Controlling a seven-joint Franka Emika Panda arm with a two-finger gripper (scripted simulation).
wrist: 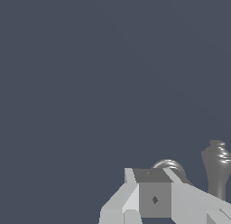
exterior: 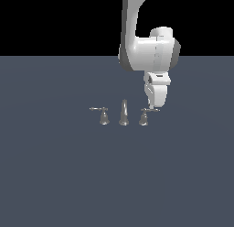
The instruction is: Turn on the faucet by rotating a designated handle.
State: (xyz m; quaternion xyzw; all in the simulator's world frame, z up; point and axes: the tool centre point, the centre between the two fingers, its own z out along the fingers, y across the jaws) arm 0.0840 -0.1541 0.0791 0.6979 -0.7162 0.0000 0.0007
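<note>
Your gripper (exterior: 153, 105) hangs right at the handle (exterior: 145, 115), rightmost piece of the faucet (exterior: 124, 113) in the exterior view; I can't tell whether its fingers are spread or together.

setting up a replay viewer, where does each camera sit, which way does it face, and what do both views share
Exterior view: off the arm, above floor level, looking slightly down at the faucet, spout in the middle; the arm and gripper come down at the handle on this view's right.
Wrist view: on the wrist, looking past the gripper at the handle's rounded top close behind it, mostly bare floor beyond.
Shared: gripper, that handle, grey floor.
</note>
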